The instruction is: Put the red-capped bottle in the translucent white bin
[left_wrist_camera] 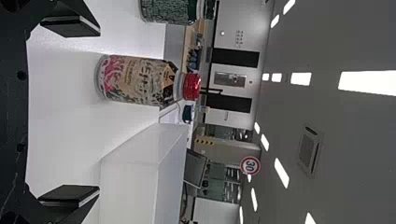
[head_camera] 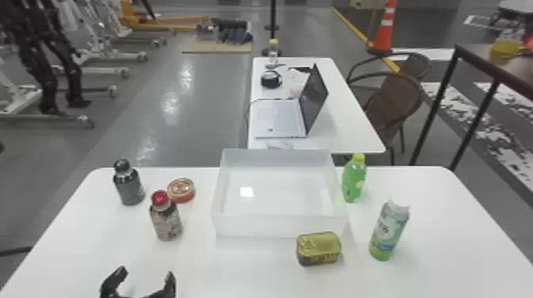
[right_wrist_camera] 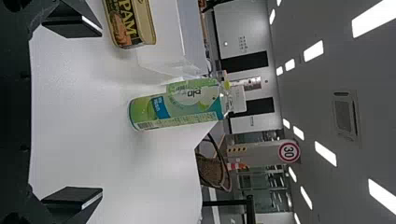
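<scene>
In the head view my left gripper is at the near left edge of the table, open and holding nothing. The red-capped bottle stands upright a little beyond it, left of the translucent white bin. From the left wrist, the open left gripper faces the red-capped bottle, which is beyond its fingertips and untouched; the bin is beside it. The right wrist view has my right gripper open and empty, with a green-labelled bottle some way in front.
A dark bottle and a round red tin are near the red-capped bottle. A yellow can lies before the bin, with a green bottle and a white-capped one to its right. Behind is a table with a laptop.
</scene>
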Robot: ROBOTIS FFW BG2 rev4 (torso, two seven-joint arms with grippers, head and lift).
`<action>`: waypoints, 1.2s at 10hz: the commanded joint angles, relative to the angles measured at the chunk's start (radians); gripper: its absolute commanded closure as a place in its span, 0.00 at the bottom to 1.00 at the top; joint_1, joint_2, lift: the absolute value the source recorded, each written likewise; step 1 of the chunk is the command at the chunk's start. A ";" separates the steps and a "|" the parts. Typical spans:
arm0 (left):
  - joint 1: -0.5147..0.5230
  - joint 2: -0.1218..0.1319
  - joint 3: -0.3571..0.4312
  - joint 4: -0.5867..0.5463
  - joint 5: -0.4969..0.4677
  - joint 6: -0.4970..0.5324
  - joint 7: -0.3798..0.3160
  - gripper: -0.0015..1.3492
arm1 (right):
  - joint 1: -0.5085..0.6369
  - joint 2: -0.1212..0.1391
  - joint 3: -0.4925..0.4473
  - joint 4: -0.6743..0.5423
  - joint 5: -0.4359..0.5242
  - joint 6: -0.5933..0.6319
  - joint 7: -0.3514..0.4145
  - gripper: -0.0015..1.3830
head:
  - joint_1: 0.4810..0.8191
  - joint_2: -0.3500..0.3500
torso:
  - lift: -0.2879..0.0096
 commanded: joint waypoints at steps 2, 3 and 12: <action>-0.003 0.000 -0.002 0.001 0.001 -0.004 0.000 0.09 | 0.000 0.001 0.000 0.000 0.000 -0.002 0.000 0.07 | 0.20 0.50 | 0.63; -0.003 0.002 -0.004 0.003 0.001 -0.004 0.000 0.09 | -0.002 0.001 0.000 0.000 0.000 -0.002 0.000 0.07 | 0.20 0.50 | 0.63; -0.063 0.055 -0.059 0.049 0.010 0.016 0.000 0.09 | -0.003 0.001 0.000 0.002 -0.003 -0.003 0.001 0.07 | 0.20 0.50 | 0.63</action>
